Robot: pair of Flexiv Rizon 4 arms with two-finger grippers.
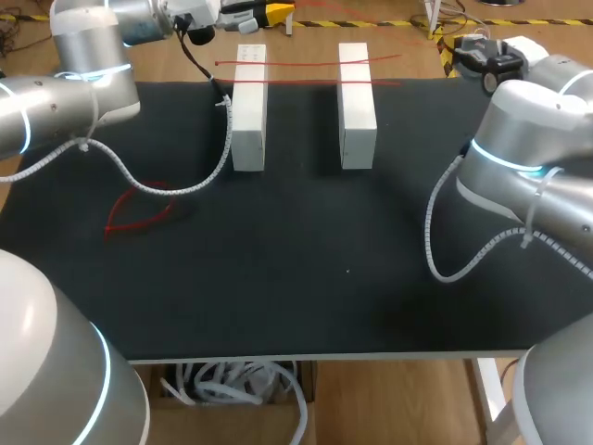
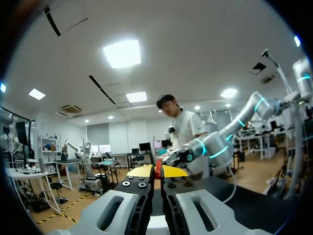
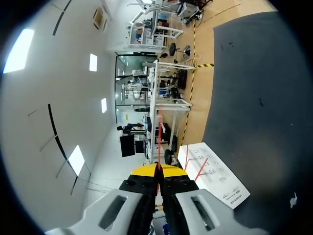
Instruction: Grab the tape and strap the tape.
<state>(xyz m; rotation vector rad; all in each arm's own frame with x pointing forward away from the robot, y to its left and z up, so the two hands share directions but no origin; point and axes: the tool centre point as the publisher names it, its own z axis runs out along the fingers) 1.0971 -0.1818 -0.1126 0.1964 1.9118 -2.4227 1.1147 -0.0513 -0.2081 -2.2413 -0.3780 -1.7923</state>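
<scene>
Two white blocks (image 1: 248,107) (image 1: 356,104) stand side by side at the far end of the black mat (image 1: 306,269). Two thin red tape strands (image 1: 306,62) (image 1: 310,82) lie stretched across both blocks. My left gripper (image 1: 276,11) hangs beyond the left block; in the left wrist view its yellow tips (image 2: 157,170) are shut on a red tape end. My right gripper (image 1: 477,54) is beyond the mat's far right corner, shut (image 3: 158,169) on a red tape strand (image 3: 159,132) that runs straight ahead from its tips. A white block (image 3: 211,177) with tape across it shows beside that gripper.
A loose loop of red tape (image 1: 139,211) lies on the mat at the left. A white spiral cable (image 1: 199,181) from my left arm droops onto the mat near the left block. Another cable (image 1: 445,250) hangs from my right arm.
</scene>
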